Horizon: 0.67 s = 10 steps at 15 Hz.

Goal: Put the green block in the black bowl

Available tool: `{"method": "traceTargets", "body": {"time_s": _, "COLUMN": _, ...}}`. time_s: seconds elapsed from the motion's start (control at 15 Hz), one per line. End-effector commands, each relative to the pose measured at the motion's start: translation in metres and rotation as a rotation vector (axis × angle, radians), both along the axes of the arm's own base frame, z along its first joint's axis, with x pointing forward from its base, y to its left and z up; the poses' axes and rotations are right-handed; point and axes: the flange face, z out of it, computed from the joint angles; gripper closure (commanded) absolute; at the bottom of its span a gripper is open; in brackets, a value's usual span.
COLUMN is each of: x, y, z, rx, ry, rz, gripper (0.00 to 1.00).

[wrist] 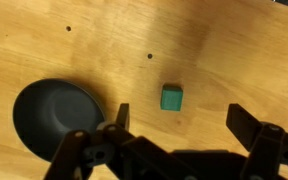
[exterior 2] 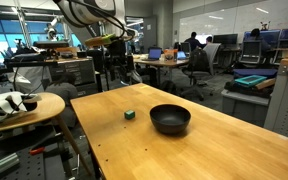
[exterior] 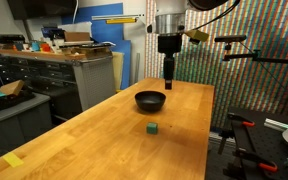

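Observation:
The green block (exterior: 154, 128) is a tiny cube on the wooden table, in both exterior views (exterior 2: 130, 114) and in the wrist view (wrist: 172, 97). The black bowl (exterior: 150, 100) sits on the table beside it, apart from it (exterior 2: 170, 119) (wrist: 54, 112). My gripper (exterior: 170, 76) hangs above the far end of the table, well above both. In the wrist view its fingers (wrist: 180, 118) are spread wide and hold nothing; the block lies on the table between and beyond the fingertips.
The wooden table (exterior: 104, 135) has edges on all sides. A cabinet with clutter (exterior: 69, 60) stands beside it. A round side table (exterior 2: 24, 110) with objects and office desks (exterior 2: 174, 65) stand around.

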Motion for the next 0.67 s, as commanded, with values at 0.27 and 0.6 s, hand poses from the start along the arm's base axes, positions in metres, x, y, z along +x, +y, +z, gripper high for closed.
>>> {"method": "traceTargets", "body": {"time_s": 0.27, "x": 0.026, "y": 0.025, "z": -0.042, "rx": 0.015, "ry": 0.011, "rz": 0.033, "gripper": 0.0}}
{"method": "traceTargets", "body": {"time_s": 0.6, "x": 0.034, "y": 0.03, "z": -0.07, "rx": 0.033, "ry": -0.009, "rz": 0.025, "gripper": 0.0}}
